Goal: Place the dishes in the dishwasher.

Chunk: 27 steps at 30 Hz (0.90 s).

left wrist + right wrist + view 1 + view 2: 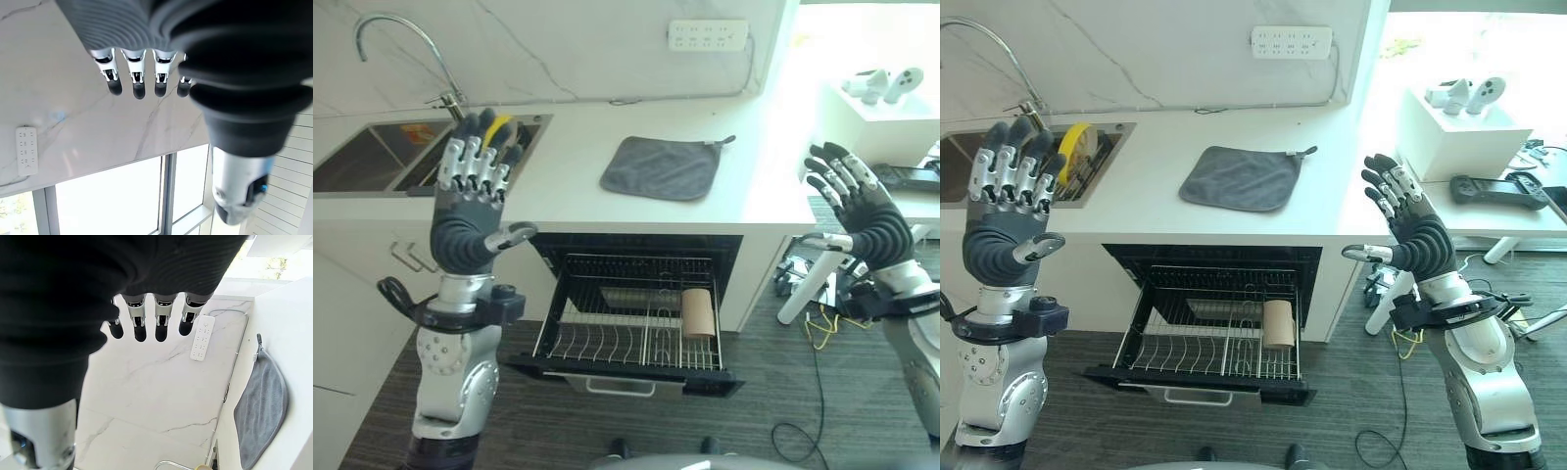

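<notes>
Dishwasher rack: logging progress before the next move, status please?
Left hand and right hand raised, open, empty. Yellow plate in sink. Dishwasher rack pulled out, cup inside; nothing blocking.

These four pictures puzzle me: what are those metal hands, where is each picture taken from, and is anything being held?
They belong to a two-armed humanoid robot. Two pictures come from cameras in its head, looking down; two from cameras on its wrists, looking along the fingers. The left hand and right hand are both raised, open and empty. On the white counter lies a grey cloth. A sink holds a yellow dish. Below, the dishwasher rack is pulled out, with a brown cup in it.
</notes>
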Tool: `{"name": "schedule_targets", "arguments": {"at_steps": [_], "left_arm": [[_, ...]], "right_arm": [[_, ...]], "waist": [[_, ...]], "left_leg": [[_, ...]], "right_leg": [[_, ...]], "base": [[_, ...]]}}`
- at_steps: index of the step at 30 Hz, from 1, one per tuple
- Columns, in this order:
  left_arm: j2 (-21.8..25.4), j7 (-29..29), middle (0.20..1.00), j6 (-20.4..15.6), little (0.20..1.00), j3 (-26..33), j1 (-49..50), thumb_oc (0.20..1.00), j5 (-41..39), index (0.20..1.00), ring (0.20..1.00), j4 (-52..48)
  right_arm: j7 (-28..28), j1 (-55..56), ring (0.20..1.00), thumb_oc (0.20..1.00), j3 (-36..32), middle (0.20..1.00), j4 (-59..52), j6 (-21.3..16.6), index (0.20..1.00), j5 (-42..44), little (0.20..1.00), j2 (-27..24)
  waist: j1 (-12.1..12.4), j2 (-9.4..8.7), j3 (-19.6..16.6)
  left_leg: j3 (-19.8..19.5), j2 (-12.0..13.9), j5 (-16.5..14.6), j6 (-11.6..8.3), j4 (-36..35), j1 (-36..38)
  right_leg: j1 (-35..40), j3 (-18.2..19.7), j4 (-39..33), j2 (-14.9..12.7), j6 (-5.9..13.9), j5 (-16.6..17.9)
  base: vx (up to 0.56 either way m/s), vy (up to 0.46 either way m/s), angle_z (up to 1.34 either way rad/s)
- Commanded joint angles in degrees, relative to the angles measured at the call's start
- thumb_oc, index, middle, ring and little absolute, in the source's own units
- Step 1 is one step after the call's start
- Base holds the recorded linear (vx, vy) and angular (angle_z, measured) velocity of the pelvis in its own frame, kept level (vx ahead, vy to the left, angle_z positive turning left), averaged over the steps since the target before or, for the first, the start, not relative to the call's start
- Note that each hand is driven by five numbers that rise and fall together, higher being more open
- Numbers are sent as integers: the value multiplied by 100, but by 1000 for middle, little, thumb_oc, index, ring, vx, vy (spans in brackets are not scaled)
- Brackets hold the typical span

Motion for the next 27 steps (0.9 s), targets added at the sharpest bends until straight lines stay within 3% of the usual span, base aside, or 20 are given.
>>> {"name": "schedule_targets", "arguments": {"at_steps": [1, 4, 6, 7, 8, 9, 10, 11, 12, 14, 15, 16, 17, 18, 20, 23, 24, 27], "left_arm": [[272, -118, 1000, -140, 1000, 166, -157, 1000, -28, 1000, 1000, -272], [234, -157, 1000, -187, 1000, 224, -116, 1000, -153, 1000, 1000, -219], [208, -210, 1000, -248, 1000, 298, -113, 1000, -97, 1000, 1000, -186], [258, -281, 1000, -239, 1000, 423, -104, 1000, -91, 1000, 1000, -207], [427, -426, 1000, -132, 1000, 553, -216, 1000, -278, 1000, 1000, -134], [474, -447, 1000, -95, 1000, 567, -254, 1000, -334, 1000, 1000, -117], [588, -512, 1000, 23, 1000, 609, -353, 1000, -506, 1000, 1000, -78], [648, -557, 1000, 78, 1000, 622, -416, 1000, -550, 1000, 1000, -46], [719, -561, 1000, 126, 1000, 594, -510, 1000, -527, 1000, 1000, -20], [747, -549, 1000, 139, 1000, 635, -475, 1000, -451, 1000, 1000, -62], [769, -530, 1000, 217, 1000, 659, -443, 1000, -479, 1000, 1000, -133], [817, -603, 1000, 248, 1000, 677, -392, 1000, -672, 1000, 1000, -118], [805, -681, 1000, 229, 1000, 659, -346, 1000, -739, 1000, 1000, -61], [795, -698, 1000, 208, 1000, 644, -330, 1000, -739, 1000, 1000, -36], [659, -622, 1000, 103, 1000, 462, -211, 1000, -587, 1000, 1000, 13], [482, -585, 1000, 75, 1000, 248, -215, 1000, -503, 1000, 1000, -1], [384, -543, 1000, 39, 1000, 30, -363, 1000, -355, 1000, 1000, 68], [379, -494, 1000, 56, 1000, -78, -438, 1000, -372, 1000, 1000, 119]], "right_arm": [[-6, -437, 1000, 1000, -225, 1000, -264, -51, 1000, 332, 1000, -165], [120, -414, 1000, 1000, -411, 1000, -257, 26, 1000, 648, 1000, -313], [203, -453, 1000, 1000, -482, 1000, -258, 83, 1000, 704, 1000, -363], [225, -480, 1000, 1000, -509, 1000, -277, 98, 1000, 647, 1000, -367], [116, -504, 1000, 1000, -496, 1000, -230, -35, 1000, 341, 1000, -298], [88, -500, 1000, 1000, -498, 1000, -234, -52, 1000, 320, 1000, -281], [21, -434, 1000, 1000, -547, 1000, -277, -132, 1000, 364, 1000, -192], [-55, -325, 1000, 1000, -605, 1000, -325, -241, 1000, 496, 1000, -54], [-35, -253, 1000, 1000, -574, 1000, -393, -317, 1000, 416, 1000, 234], [18, -296, 1000, 1000, -460, 1000, -401, -297, 1000, 285, 1000, 433], [-44, -323, 1000, 1000, -358, 1000, -370, -280, 1000, 187, 1000, 460], [-145, -241, 1000, 1000, -383, 1000, -334, -320, 1000, 215, 1000, 347], [-130, -165, 1000, 1000, -445, 1000, -306, -376, 1000, 312, 1000, 295], [-107, -148, 1000, 1000, -463, 1000, -289, -411, 1000, 336, 1000, 286], [10, 80, 1000, 1000, -609, 1000, -288, -564, 1000, 572, 1000, 186], [69, 219, 1000, 1000, -747, 1000, -248, -656, 1000, 650, 1000, 116], [13, 175, 1000, 1000, -608, 1000, -217, -764, 1000, 490, 1000, 189], [-170, 83, 1000, 1000, -483, 1000, -240, -688, 1000, 363, 1000, 219]], "waist": [[-67, -320, 33], [-115, -303, 3], [-117, -297, 9], [-107, -305, 71], [-134, -419, 175], [-127, -444, 204], [-99, -506, 288], [-76, -554, 360], [-46, -626, 446], [11, -642, 517], [15, -587, 505], [-37, -542, 431], [-74, -538, 358], [-86, -552, 326], [-198, -564, 201], [-250, -597, 65], [-262, -599, -35], [-269, -541, -129]], "left_leg": [[-24, 1026, 499, -655, -74, 266], [-118, 1314, 686, -747, -119, 331], [-227, 1335, 567, -770, -54, 367], [-288, 1301, 300, -814, 317, 296], [-40, 1086, -365, -713, 823, 162], [-41, 1018, -473, -679, 933, 130], [-98, 787, -735, -560, 1135, 44], [-155, 562, -891, -458, 1256, 3], [-125, 271, -1104, -305, 1329, 14], [61, 84, -1166, -177, 1210, 178], [113, -19, -1107, -79, 939, 327], [29, -123, -1010, 12, 689, 402], [-21, -210, -947, 61, 518, 445], [-16, -252, -885, 83, 428, 445], [-136, -450, -763, 256, -34, 644], [-349, -677, -657, 349, -173, 616], [-405, -785, -663, 394, -179, 545], [-329, -745, -641, 359, -179, 509]], "right_leg": [[129, 243, -10, -604, 525, -297], [110, 306, -10, -790, 652, -244], [81, 390, -10, -984, 794, -183], [67, 440, -10, -1207, 954, -102], [80, 414, 10, -1590, 1189, 99], [67, 395, 24, -1686, 1209, 173], [26, 321, 62, -1977, 1246, 484], [-44, 258, 123, -2220, 1255, 850], [-254, 74, 271, -2527, 1265, 1456], [-457, -189, 451, -2586, 1293, 1617], [-521, -136, 524, -2307, 1219, 1257], [-500, 80, 527, -1787, 1089, 795], [-494, 142, 564, -1446, 1034, 615], [-518, 136, 591, -1308, 1006, 572], [-366, 359, 677, -325, 774, -97], [-233, 687, 541, 217, 496, -306], [-96, 735, 153, 222, 459, -197], [-25, 704, 14, 212, 467, -145]], "base": [[39, 586, 3], [44, 512, 7], [55, 658, -1], [43, 974, -13], [30, 841, -12], [41, 784, 1], [49, 603, 32], [43, 822, 38], [7, 620, 38], [-5, 598, -3], [36, 709, -32], [59, 620, -29], [25, 398, -15], [-3, 324, 15], [26, 298, 22], [3, 94, 7], [-32, -36, -15], [-17, -84, -2]]}}
